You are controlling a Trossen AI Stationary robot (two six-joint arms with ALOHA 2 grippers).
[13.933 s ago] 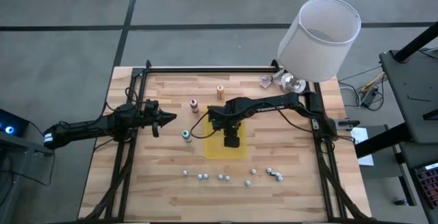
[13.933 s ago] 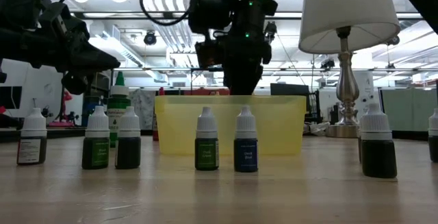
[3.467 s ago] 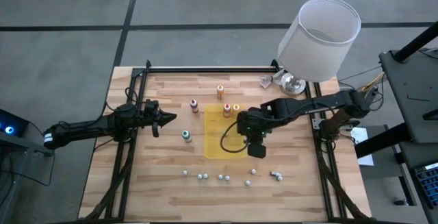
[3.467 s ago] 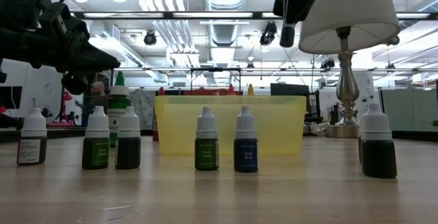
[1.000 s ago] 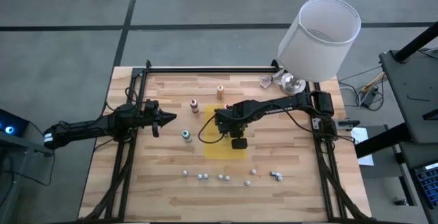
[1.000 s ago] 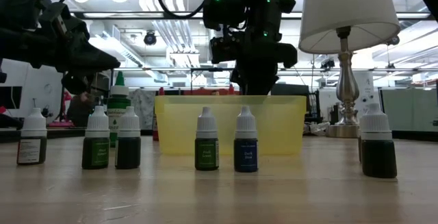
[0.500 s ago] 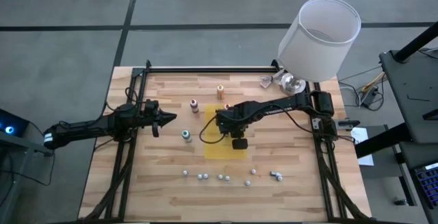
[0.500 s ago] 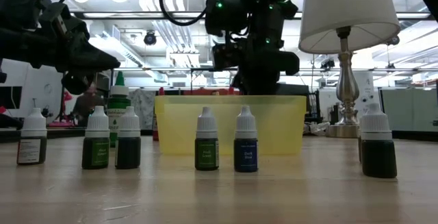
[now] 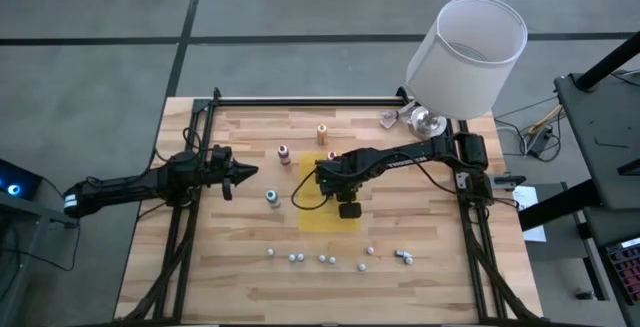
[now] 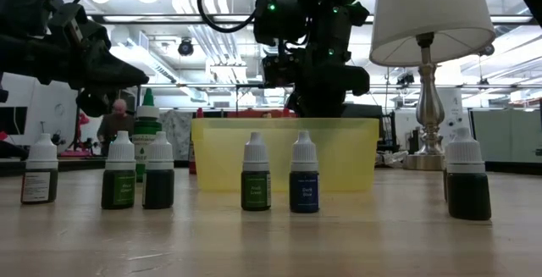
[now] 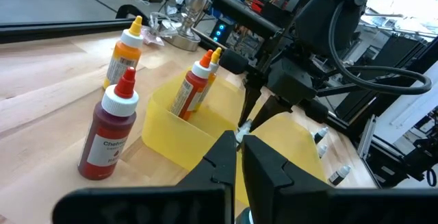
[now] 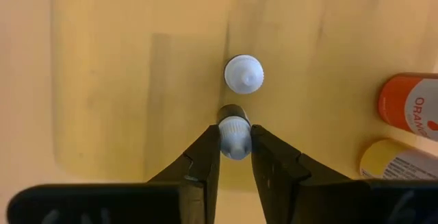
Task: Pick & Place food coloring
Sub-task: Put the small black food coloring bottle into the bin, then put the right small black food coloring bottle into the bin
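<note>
Finds R gripper [image 12: 235, 133] low inside yellow tray [image 12: 123, 80], fingers nearly closed, pinching white cap of small bottle [image 12: 233, 145]. Appears upright; base contact w/ tray floor not confirmable.

Notes second white-capped bottle [image 12: 243, 74] just beyond fingertips, close but apart. Risks:
- Spreading fingers wide, or pulling out at an angle, prob. clips that neighbour or drags held bottle over. Narrow, tall items; likely tip easily.
- Letting go before base seats means drop and roll w/in tray.

Notes orange bottle [image 12: 409, 105] and yellow bottle [image 12: 397, 161] at tray's end, clear of fingers. Low concern unless wrist swings that way.

Farther out on bare table, outside tray, not yet placed: teal bottle [image 9: 272, 198], dark red bottle [image 9: 283, 153], second orange bottle [image 9: 322, 133].

Finds L gripper [image 9: 245, 172] fully closed, empty, parked at table's left, well apart. Expects no conflict.
</note>
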